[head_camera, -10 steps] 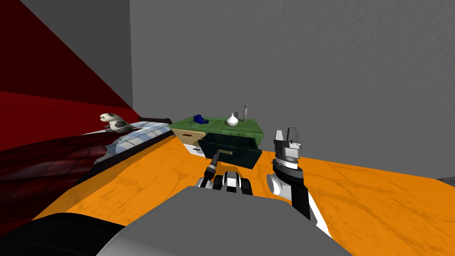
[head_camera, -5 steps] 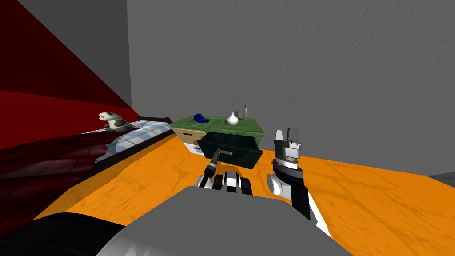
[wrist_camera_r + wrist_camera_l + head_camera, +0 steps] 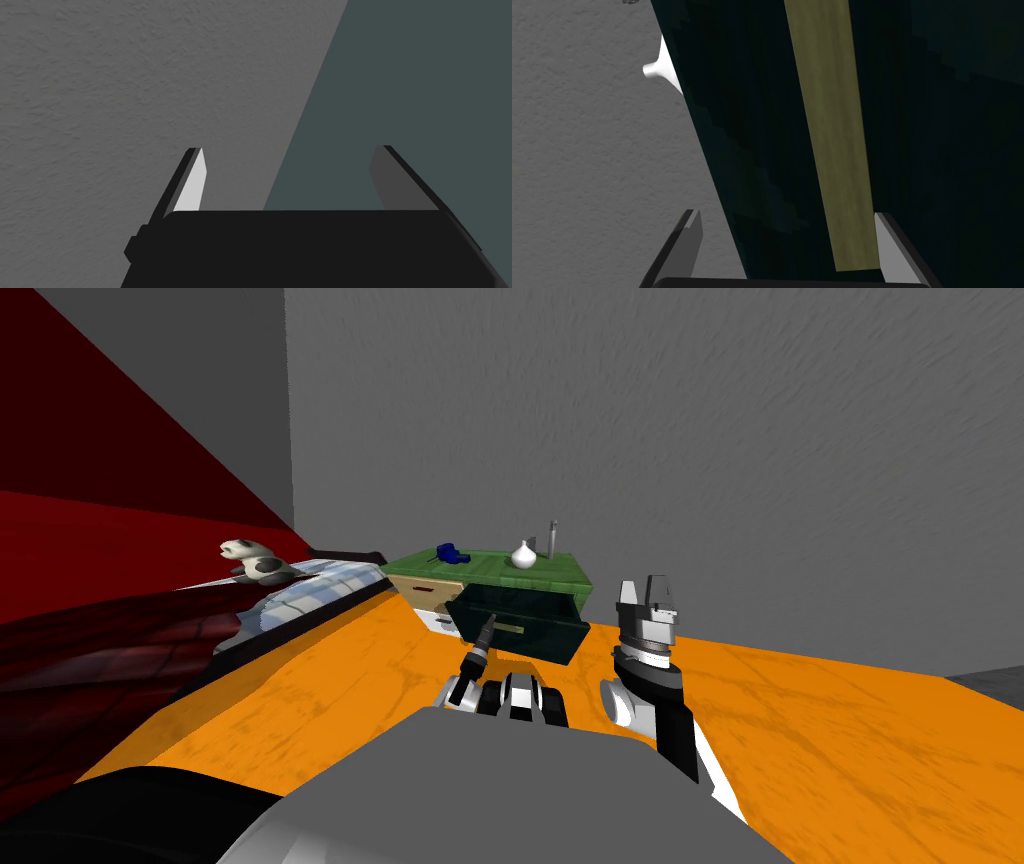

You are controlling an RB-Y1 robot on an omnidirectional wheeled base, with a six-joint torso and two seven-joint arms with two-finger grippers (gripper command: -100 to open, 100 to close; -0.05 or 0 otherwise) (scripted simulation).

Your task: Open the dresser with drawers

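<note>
Two left hand (image 3: 787, 214) fingers (image 3: 687, 245) astride drawer (image 3: 752, 150) edge.

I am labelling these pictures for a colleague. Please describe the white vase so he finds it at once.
Find the green-topped dresser against the grey wall, next to the bed. Three things stand on top: a blue object nearest the bed, a thin grey upright piece at the back, and the vase between them. Only it is white, with a round body and narrow neck.
</note>
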